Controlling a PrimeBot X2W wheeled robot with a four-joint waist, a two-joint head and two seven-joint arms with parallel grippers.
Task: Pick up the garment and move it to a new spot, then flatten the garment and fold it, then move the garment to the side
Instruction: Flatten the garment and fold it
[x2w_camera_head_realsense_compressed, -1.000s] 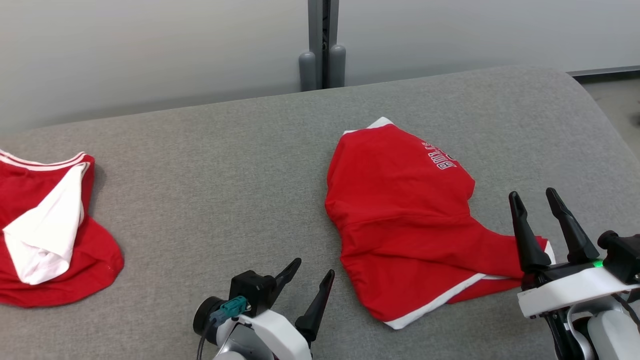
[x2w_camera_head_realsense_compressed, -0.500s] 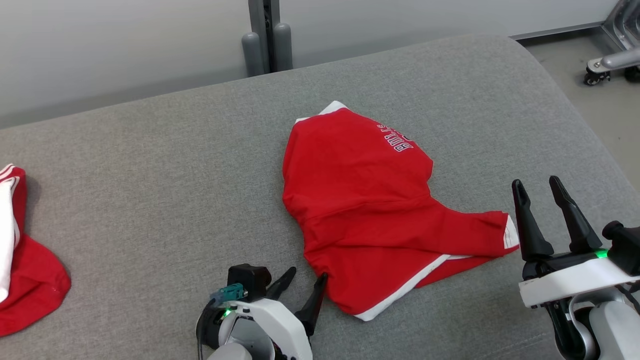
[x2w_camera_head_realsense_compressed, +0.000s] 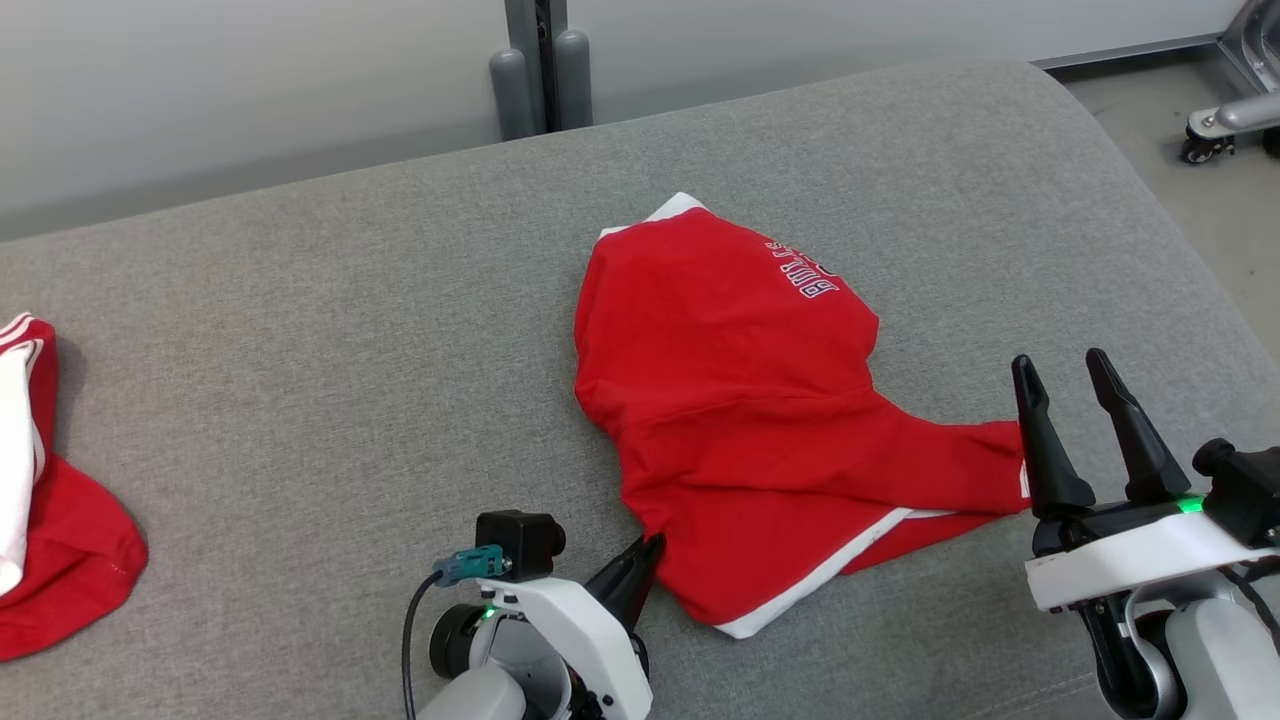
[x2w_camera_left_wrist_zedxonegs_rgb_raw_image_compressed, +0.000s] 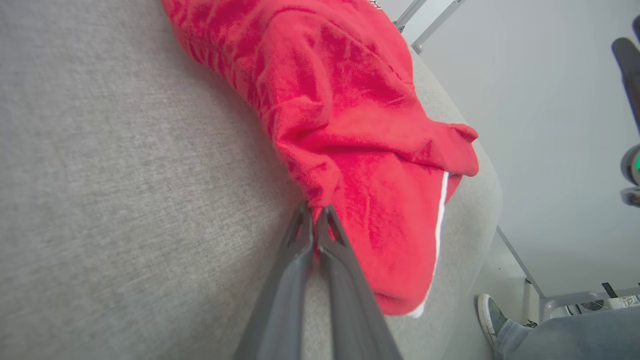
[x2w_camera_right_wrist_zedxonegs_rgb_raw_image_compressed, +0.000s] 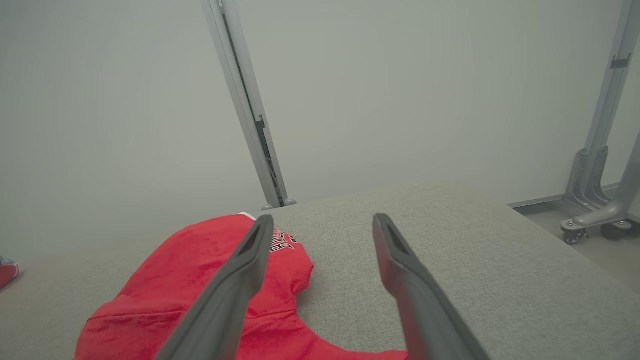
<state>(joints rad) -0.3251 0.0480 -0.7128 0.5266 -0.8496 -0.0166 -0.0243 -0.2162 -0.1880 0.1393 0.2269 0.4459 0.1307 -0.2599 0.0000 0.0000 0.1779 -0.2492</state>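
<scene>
The garment (x2w_camera_head_realsense_compressed: 740, 400), a red shirt with white trim, lay rumpled on the grey table (x2w_camera_head_realsense_compressed: 300, 350). Its long axis ran slantwise from the white-edged end farthest from the robot down to the hem nearest it, with one narrow flap reaching off to the robot's right.

The left tool (x2w_camera_head_realsense_compressed: 648, 548) sat at the garment's near left corner. Its fingers were closed tight together, and in the left wrist view a small bit of the red edge looked pinched between the tips. The right tool (x2w_camera_head_realsense_compressed: 1058, 358) stood just beside the garment's right flap, its fingers spread wide and holding nothing.

The left arm therefore had the cloth. By my reading any lift or drag would start from that corner, with the bulk of the garment lying ahead and to the right of the left tool.

By count there were two tools, one table and two red garments. The second garment (x2w_camera_head_realsense_compressed: 60, 540) lay well apart to the garment's left.
</scene>
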